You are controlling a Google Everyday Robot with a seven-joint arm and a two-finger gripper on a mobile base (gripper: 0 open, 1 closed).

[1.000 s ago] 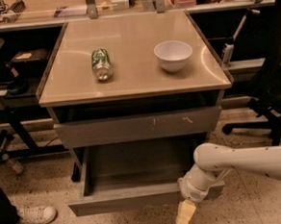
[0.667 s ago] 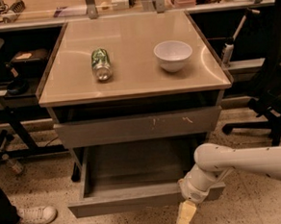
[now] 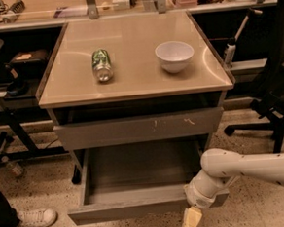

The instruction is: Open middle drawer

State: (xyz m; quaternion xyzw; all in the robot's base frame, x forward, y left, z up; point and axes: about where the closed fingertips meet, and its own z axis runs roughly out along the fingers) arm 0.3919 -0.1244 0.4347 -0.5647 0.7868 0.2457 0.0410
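The middle drawer (image 3: 136,177) stands pulled well out at 6 o'clock below the bench (image 3: 135,84), its grey tray bare. The gripper (image 3: 191,222) hangs at the drawer front's 5 o'clock corner, fingers wide open and apparently holding nothing. A sideways swing of the arm (image 3: 248,166), close against that corner, could shove the drawer back in or skew it. A jolt might roll the can (image 3: 101,64) lying at 10 o'clock.
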